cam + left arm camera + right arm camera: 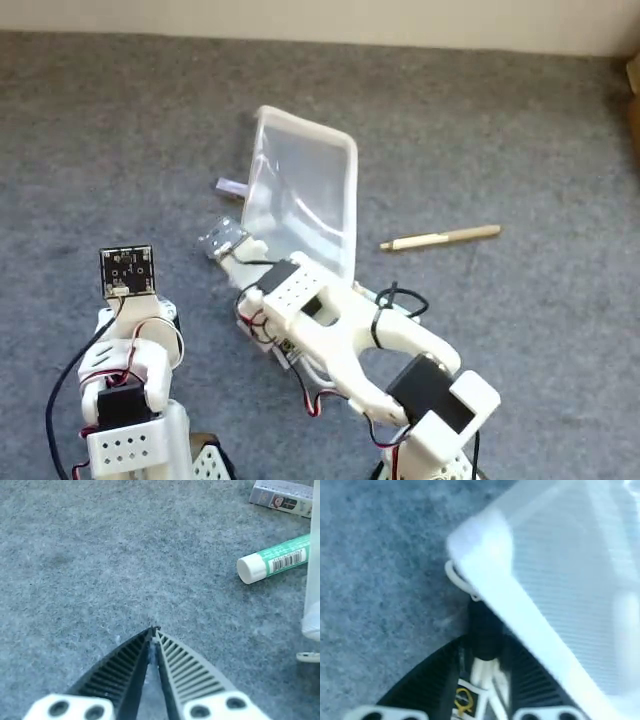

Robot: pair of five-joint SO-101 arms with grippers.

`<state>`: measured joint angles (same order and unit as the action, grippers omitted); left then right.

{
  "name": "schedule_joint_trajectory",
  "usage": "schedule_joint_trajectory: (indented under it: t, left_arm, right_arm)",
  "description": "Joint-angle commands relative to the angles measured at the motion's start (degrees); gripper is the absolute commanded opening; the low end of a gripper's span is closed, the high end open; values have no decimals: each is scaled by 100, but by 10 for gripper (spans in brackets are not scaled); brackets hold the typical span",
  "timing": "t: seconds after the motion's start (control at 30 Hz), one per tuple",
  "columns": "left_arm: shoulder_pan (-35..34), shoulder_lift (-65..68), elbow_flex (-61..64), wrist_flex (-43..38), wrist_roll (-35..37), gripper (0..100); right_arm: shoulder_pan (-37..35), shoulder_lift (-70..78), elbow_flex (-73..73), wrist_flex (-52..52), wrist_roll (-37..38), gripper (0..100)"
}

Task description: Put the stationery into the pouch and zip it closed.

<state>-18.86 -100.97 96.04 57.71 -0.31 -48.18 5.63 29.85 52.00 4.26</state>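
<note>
So the see-through pouch (305, 185) is lying flat in the middle of the grey carpeted worktop (500, 120), and none of the stationery I can see is in it. The right gripper (482, 640) is down at the pouch's near corner, with its jaws narrowed onto the dark zipper pull (482, 625). There's a little white ring (456, 579) right at that corner, just past the pull. From the high view the right arm reaches in diagonally, and its gripper sits at that same corner. The left gripper (152, 631) is pinched completely together with nothing between the jaws, pointing down at bare carpet off to the side of the pouch. A green glue stick (275, 562) with a white cap lies near the pouch's edge, and a small box (285, 495) sits a bit beyond it. A tan pen (440, 238) is on the other side of the pouch, not touching it.
</note>
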Motion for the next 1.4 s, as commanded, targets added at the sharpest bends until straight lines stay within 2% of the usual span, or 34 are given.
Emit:
schedule_joint_trajectory:
  t: [0.0,0.17,0.37,0.57,0.93,1.23,1.3,1.37]
  left_arm:
    - [-57,-75,66,-97,-44,7]
    - [-57,-75,57,-114,-44,7]
    - [-57,-75,22,-97,-53,8]
    - [-48,-75,4,-97,-440,8]
    - [233,-66,-347,-88,-440,8]
    - [233,-66,-875,-88,-440,8]
    - [233,-66,-1024,-79,-448,29]
    - [242,-66,-1147,18,-448,95]
  right_arm:
    - [4,4,-136,40,97,9]
    - [66,-224,-154,646,97,3]
    - [365,-1560,233,734,105,3]
    - [435,-2835,945,585,105,3]
    - [585,-4787,2009,163,70,3]
    - [593,-5596,2659,-391,62,3]
    - [602,-5701,2738,-444,62,3]
    - [620,-5798,2765,-453,62,3]
